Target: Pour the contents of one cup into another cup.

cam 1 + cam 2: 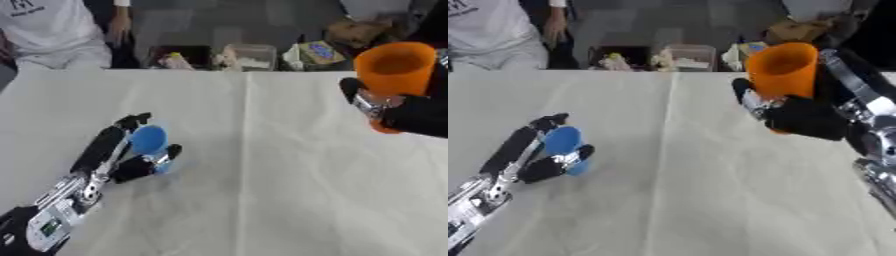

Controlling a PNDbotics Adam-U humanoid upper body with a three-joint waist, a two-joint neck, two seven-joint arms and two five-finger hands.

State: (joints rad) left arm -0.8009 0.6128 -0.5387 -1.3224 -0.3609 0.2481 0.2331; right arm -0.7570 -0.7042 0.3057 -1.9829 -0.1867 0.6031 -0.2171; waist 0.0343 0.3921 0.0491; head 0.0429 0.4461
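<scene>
An orange cup [782,71] is held upright above the table on the right, my right hand [805,117] curled round its lower half. Its inside is visible. On the left a small blue cup [149,141] stands on the white tablecloth [262,175]. My left hand [118,152] lies around it, fingers along its far side and the thumb on its near side, curled about it.
Along the table's far edge stand a dark bin [179,56], a clear container [249,56] and some packets [319,51]. A person in a white shirt [52,25] sits at the far left, not touching anything.
</scene>
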